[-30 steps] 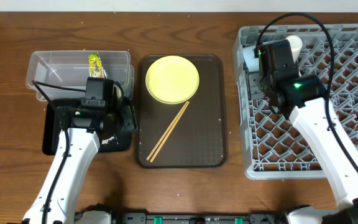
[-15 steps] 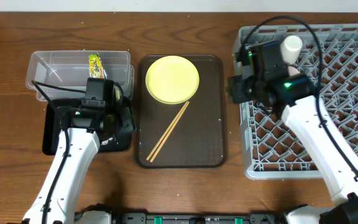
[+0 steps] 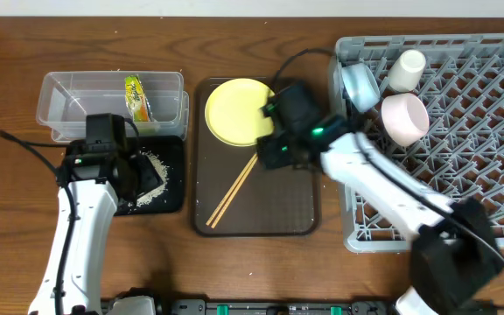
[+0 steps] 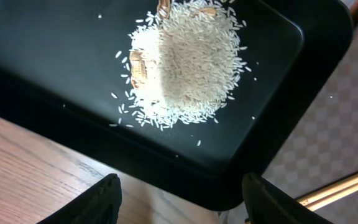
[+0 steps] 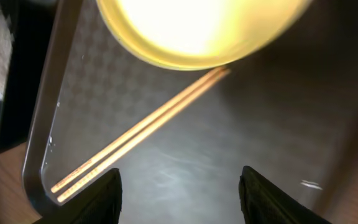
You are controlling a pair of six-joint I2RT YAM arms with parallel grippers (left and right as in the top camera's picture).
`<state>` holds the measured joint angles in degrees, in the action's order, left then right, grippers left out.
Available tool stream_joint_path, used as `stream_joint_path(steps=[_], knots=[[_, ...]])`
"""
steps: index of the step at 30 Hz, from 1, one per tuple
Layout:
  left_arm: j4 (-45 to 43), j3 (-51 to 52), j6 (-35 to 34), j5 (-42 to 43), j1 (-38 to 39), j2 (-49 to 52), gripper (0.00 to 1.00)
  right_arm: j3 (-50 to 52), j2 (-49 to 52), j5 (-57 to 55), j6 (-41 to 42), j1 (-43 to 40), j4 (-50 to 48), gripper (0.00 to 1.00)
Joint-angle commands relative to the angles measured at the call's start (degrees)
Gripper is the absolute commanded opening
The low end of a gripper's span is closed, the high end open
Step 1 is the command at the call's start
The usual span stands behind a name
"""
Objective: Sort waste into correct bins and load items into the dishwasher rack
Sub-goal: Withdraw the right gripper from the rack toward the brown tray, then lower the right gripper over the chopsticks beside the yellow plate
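Note:
My left gripper (image 3: 138,179) (image 4: 179,199) hangs open and empty over the near corner of the black tray (image 3: 171,199) (image 4: 42,50), which holds a heap of white rice (image 3: 151,171) (image 4: 185,62). The green-and-yellow wrapper (image 3: 136,96) lies in the clear tub (image 3: 68,96). My right gripper (image 3: 274,153) (image 5: 179,193) is open and empty above the brown tray, beside the yellow plate (image 3: 242,111) (image 5: 197,25) and the two chopsticks (image 3: 236,186) (image 5: 148,124). In the grey rack (image 3: 479,175) sit a blue bowl (image 3: 360,86), a pink bowl (image 3: 404,119) and a white cup (image 3: 407,70).
The dark brown serving tray (image 3: 296,210) lies between the black tray and the rack, and the right arm stretches from the rack's near side across it. Bare wooden table (image 3: 7,219) surrounds the left arm.
The right arm swung left from the rack's back corner to above the brown tray, uncovering both bowls. The left arm drew back to the left, uncovering the rice.

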<state>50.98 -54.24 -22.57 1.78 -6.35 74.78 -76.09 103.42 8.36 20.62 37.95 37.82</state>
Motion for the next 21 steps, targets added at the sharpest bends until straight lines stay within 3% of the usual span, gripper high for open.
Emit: stream_joint_path(steps=[1,7,13,21], knots=[[0.2,-0.4,-0.7,-0.9,-0.3,0.1,0.65,-1.1,2.9,0.3,-0.2,4.4,-4.3,0.63],[0.4,-0.4,-0.7,-0.9,-0.3,0.1,0.65,-1.1,5.6,0.2,-1.7,10.3,-14.9,0.62],[0.5,-0.4,-0.7,-0.9,-0.3,0.1,0.65,-1.0,9.8,0.1,3.9,12.9,-15.3,0.6],[0.4,-0.4,-0.7,-0.9,-0.3,0.1,0.65,-1.0,11.8,2.2,4.2,13.7,-13.6,0.59]])
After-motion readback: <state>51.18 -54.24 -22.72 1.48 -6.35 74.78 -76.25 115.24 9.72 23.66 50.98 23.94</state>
